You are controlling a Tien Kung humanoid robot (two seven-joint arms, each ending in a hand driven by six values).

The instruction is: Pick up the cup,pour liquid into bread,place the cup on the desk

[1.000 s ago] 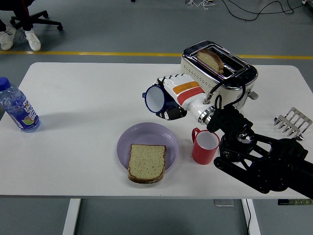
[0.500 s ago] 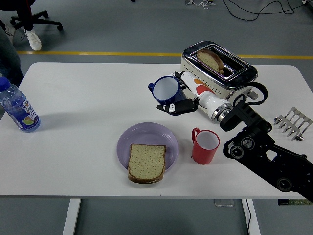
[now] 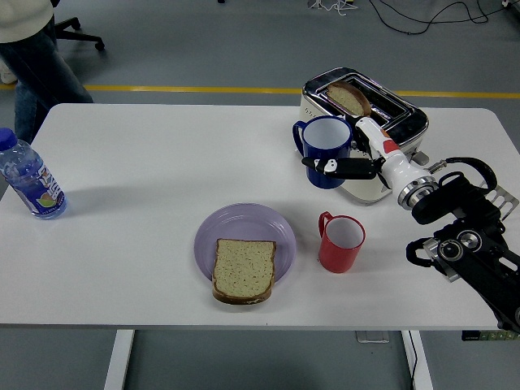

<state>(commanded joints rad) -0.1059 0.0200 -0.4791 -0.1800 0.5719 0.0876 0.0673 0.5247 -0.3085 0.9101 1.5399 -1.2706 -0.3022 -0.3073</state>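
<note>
The right hand (image 3: pixel 357 162) comes in from the right side of the frame and its fingers (image 3: pixel 345 168) are wrapped around a blue cup (image 3: pixel 327 151), gripping it. The cup is upright, its white inside facing up and its handle pointing left, and it sits right of centre in the upper half of the picture, just in front of the silver toaster (image 3: pixel 382 122). I cannot tell whether its base touches the table (image 3: pixel 146 162). A slice of toast (image 3: pixel 349 97) stands in the toaster's slot.

Below and left of the cup, near the middle of the frame, a purple plate (image 3: pixel 244 231) holds a slice of bread (image 3: pixel 244 270) lying flat toward its near edge. Just right of the plate stands a red mug (image 3: pixel 340 242), upright and apart from the hand.

At the far left edge a water bottle (image 3: pixel 28 177) stands on the table. A metal rack (image 3: pixel 497 197) shows at the right edge behind the arm. A person (image 3: pixel 36 57) stands at the upper left corner, beyond the table.
</note>
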